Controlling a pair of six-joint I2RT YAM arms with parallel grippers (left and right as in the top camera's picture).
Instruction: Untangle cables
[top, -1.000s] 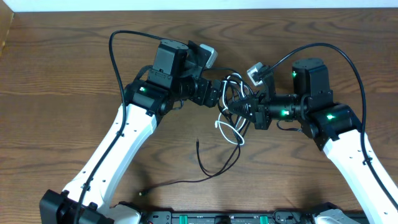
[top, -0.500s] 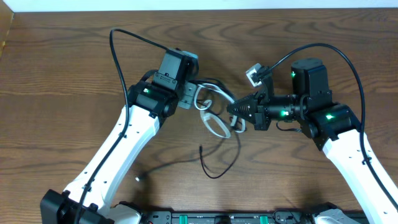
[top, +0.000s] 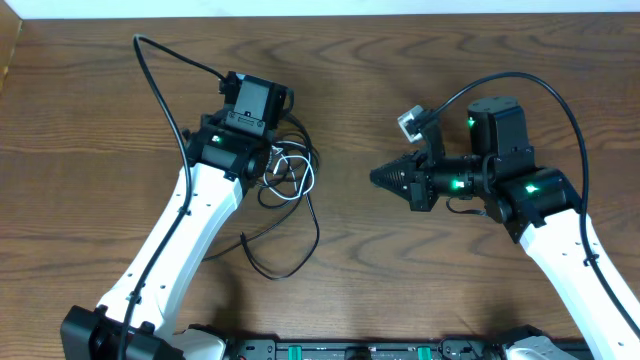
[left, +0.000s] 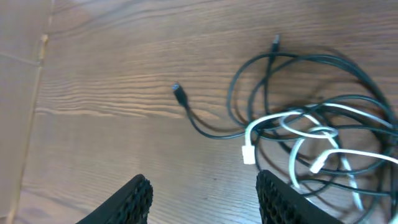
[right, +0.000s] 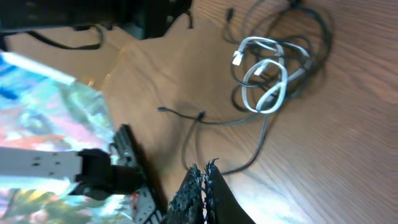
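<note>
Thin black and white cables are lying looped on the wood-grain surface; left claw gaping empty, right claw pressing shut.

Brown wood surface, strong grain, smooth with a soft sheen. The black cables look matt and rubbery, while the white cable is smooth, slightly glossy plastic. On the left tool, the fingers are black, rough, knobbly. The arm shells are glossy white plastic.
</note>
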